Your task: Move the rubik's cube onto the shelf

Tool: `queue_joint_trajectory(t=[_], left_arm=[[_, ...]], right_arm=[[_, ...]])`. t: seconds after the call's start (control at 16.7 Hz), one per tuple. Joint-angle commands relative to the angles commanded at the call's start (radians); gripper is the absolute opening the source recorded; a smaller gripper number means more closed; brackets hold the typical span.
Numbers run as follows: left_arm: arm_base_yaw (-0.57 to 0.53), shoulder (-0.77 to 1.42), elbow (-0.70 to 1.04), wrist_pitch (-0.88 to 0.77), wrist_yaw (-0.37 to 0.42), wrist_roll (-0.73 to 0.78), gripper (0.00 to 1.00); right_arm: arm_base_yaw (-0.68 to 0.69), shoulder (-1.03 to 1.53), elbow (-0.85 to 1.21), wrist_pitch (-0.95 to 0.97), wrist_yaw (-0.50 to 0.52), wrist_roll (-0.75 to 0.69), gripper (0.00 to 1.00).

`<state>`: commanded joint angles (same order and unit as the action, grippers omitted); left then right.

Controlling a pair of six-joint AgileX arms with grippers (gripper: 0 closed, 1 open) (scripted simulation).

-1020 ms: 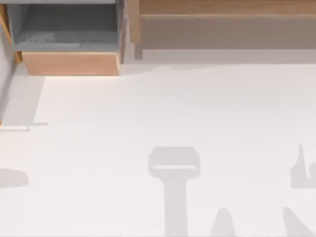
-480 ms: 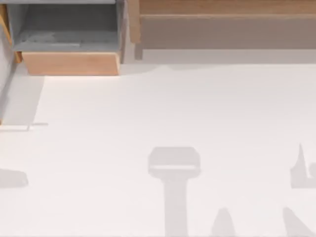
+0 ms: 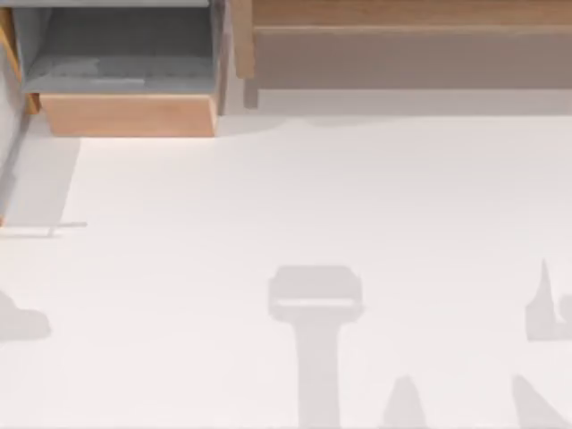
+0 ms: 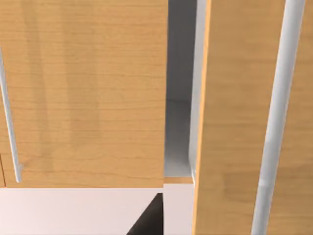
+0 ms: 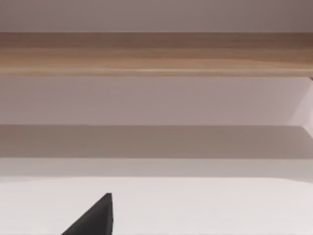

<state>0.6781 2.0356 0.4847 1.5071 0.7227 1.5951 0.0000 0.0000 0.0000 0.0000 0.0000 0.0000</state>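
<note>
My top camera looks straight down on the table (image 3: pixel 295 197), with the shelf (image 3: pixel 402 45) and a box (image 3: pixel 125 112) along its far edge. My left wrist camera sits close against wooden doors (image 4: pixel 83 93). My right wrist camera faces the shelf (image 5: pixel 156 54) low across the table (image 5: pixel 195 205), sharing both with the top view.

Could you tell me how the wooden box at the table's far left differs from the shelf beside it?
The box is short, while the shelf runs long, out past the top view's right edge. The box has a grey interior behind a wooden front panel; the shelf has a plank top over a grey-brown shaded recess. Both are light-brown wood at the far edge of the table.
</note>
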Motion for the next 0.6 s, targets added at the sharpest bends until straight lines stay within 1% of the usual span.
queue_joint_trajectory(t=[0.06, 0.6], left_arm=[[0.000, 0.000, 0.000, 0.000, 0.000, 0.000, 1.00], [0.001, -0.001, -0.002, 0.002, 0.003, 0.000, 1.00]], right_arm=[[0.000, 0.000, 0.000, 0.000, 0.000, 0.000, 1.00], [0.000, 0.000, 0.000, 0.000, 0.000, 0.000, 1.00]])
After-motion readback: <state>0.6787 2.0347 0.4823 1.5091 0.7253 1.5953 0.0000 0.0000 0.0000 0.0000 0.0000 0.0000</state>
